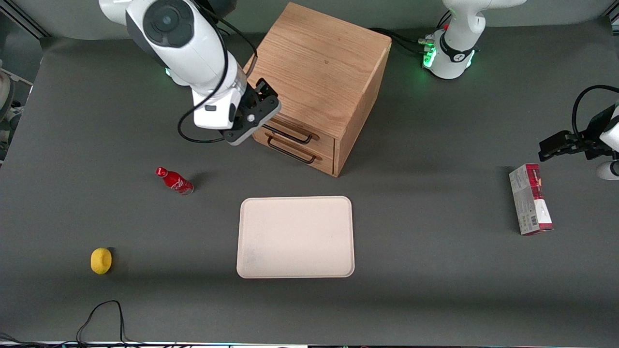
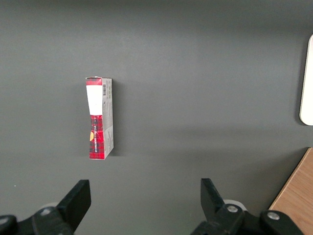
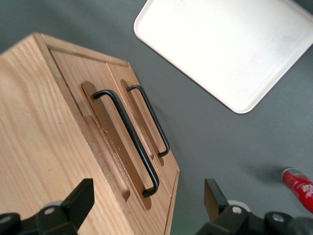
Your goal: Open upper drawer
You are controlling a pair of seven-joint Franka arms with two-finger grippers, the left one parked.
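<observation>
Upper drawer (image 1: 309, 137): light oak, shallow, higher of two in the front of a boxy oak cabinet (image 1: 321, 67); closed, flush with the cabinet face. Handle (image 3: 128, 139): thin black metal bar, bent ends set in a shallow recess. Tool (image 1: 253, 112): black two-finger unit on the white working arm, hovering just in front of the upper drawer well above handle height, fingers (image 3: 78, 201) spread wide, gripping nothing, apart from the handle, which shows between and ahead of them in the right wrist view. Lower drawer (image 1: 295, 153): matching oak, own black handle (image 3: 151, 120), directly beneath the upper one, closed. Tray (image 1: 295, 237): cream, rectangular, rounded corners, lying flat on the grey surface (image 1: 435, 270), nearer the front camera than the tool and cabinet. Bottle (image 1: 174, 181): small, red, standing nearer the front camera than the tool, toward the working arm's end. Yellow round object (image 1: 101, 260): nearer the front camera again, well apart from the tool. Carton (image 1: 530, 199): red and white, lying flat toward the parked arm's end.
</observation>
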